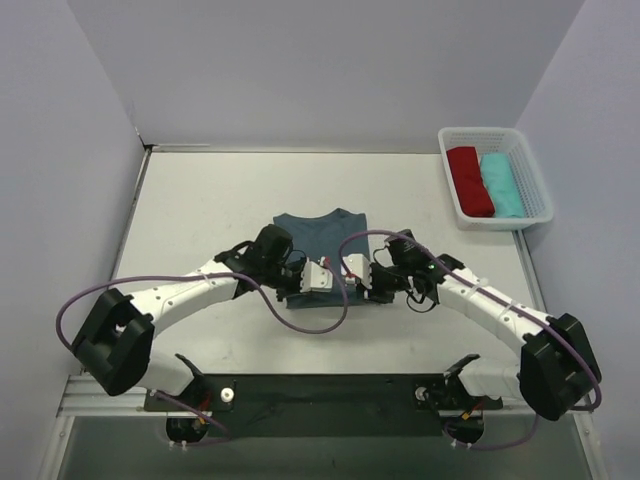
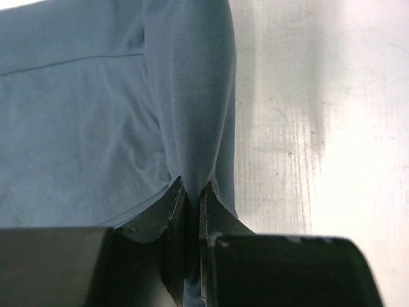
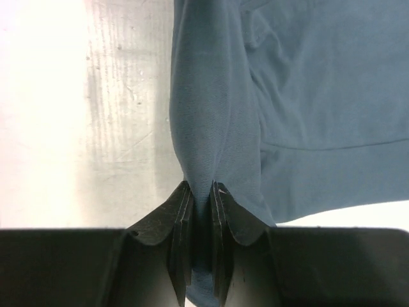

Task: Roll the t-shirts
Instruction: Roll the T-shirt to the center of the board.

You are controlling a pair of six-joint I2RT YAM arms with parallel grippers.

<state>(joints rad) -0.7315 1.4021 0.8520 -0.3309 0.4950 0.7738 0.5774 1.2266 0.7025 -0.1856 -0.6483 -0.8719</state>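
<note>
A slate-blue t-shirt [image 1: 322, 235] lies in a roughly square panel at the table's middle, collar at the far end. My left gripper [image 1: 296, 277] is shut on the shirt's near left edge; the left wrist view shows a ridge of blue cloth [image 2: 195, 115] pinched between its fingers [image 2: 167, 211]. My right gripper [image 1: 366, 279] is shut on the near right edge; the right wrist view shows the cloth [image 3: 214, 121] pinched between its fingers [image 3: 239, 217]. Both grippers sit close together over the shirt's near end, which they partly hide.
A white basket [image 1: 521, 210] stands at the back right, holding a rolled red shirt [image 1: 469, 180] and a rolled teal shirt [image 1: 501, 184]. Walls close the table at left, back and right. Purple cables [image 1: 330, 322] loop over the near table.
</note>
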